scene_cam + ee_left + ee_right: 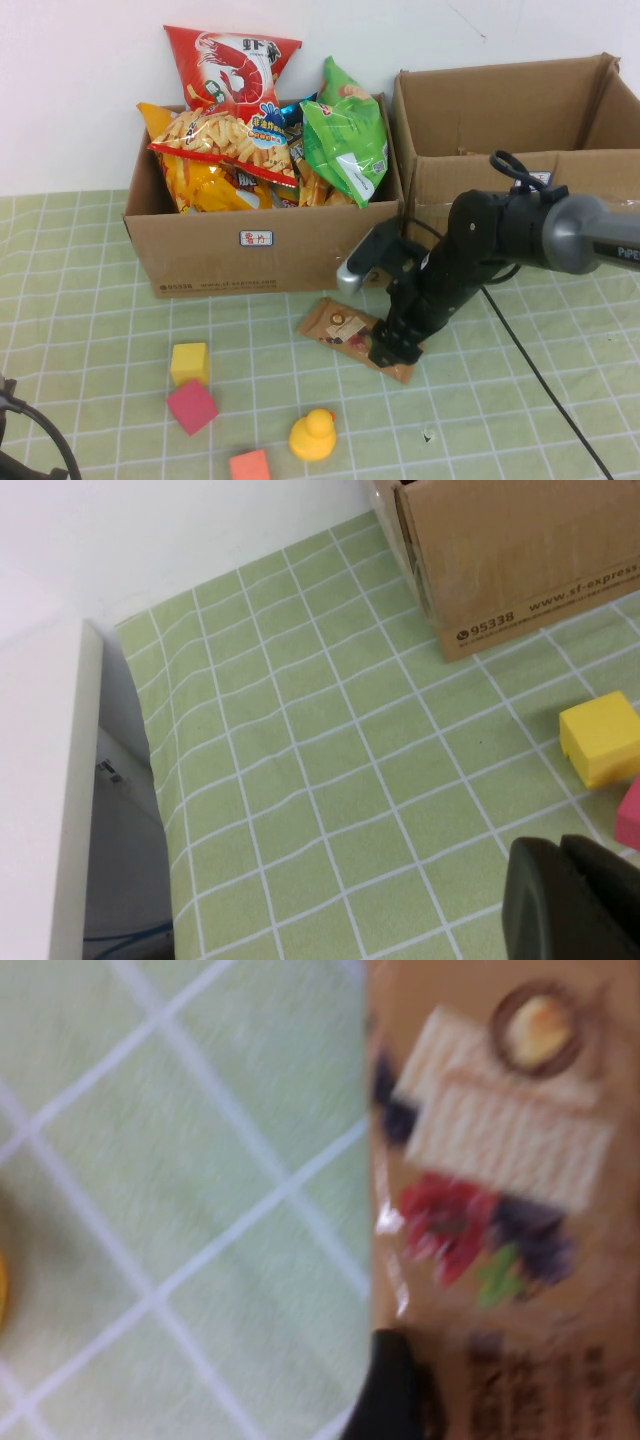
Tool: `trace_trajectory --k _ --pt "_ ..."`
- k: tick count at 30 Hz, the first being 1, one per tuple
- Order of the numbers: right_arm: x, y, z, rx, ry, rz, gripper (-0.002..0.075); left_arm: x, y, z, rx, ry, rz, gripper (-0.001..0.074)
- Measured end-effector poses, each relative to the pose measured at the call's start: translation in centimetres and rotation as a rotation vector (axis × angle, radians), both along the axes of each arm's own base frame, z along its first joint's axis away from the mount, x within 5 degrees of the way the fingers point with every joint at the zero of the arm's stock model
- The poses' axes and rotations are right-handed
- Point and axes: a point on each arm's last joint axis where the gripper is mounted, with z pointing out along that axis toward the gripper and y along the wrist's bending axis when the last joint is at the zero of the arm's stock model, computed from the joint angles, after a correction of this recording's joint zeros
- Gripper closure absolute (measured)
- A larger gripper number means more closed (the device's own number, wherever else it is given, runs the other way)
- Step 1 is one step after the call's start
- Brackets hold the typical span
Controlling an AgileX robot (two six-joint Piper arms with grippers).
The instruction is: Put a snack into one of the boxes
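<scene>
The right end effector [393, 347] is lowered onto the brown snack packet [340, 326], which lies flat on the green checked surface [90, 300] just in front of the left cardboard box [250, 255]. Its fingers are spread wide, with one dark fingertip [395, 1385] at the packet's edge in the right wrist view; the packet is not lifted, and whether the fingers actually touch it cannot be told. That box is already piled with snack bags, among them a red shrimp-chip bag [230, 60], a green bag [348, 135] and a yellow one [205, 185]. The second cardboard box [520, 130] stands to its right, behind the right arm, its flaps open. The left end effector [575, 900] hangs above the surface at the robot's near left, well away from the packet, its fingers pressed together and holding nothing. Loose on the surface in front of the boxes are a yellow block [190, 362], a red block [192, 406], an orange block [249, 466] and a yellow rubber duck [313, 436].
</scene>
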Motion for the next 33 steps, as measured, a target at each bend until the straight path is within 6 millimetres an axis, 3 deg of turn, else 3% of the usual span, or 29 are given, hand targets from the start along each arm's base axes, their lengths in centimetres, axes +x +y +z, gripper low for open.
trace_trajectory --k 20,24,25,33 --pt "0.1 0.2 -0.7 -0.008 0.022 0.028 0.0181 0.0 0.0 0.0 -0.002 0.002 -0.002 0.0737" --pt "0.1 0.2 -0.7 -0.008 0.021 0.031 0.0223 0.0 0.0 0.0 -0.002 0.002 -0.002 0.0737" --pt "0.1 0.2 -0.6 -0.008 0.024 0.032 0.0276 0.0 0.0 0.0 -0.002 0.002 -0.003 0.0737" --pt "0.4 0.3 0.7 -0.023 0.053 0.02 0.0277 0.0 0.0 0.0 -0.002 0.002 -0.003 0.0737"
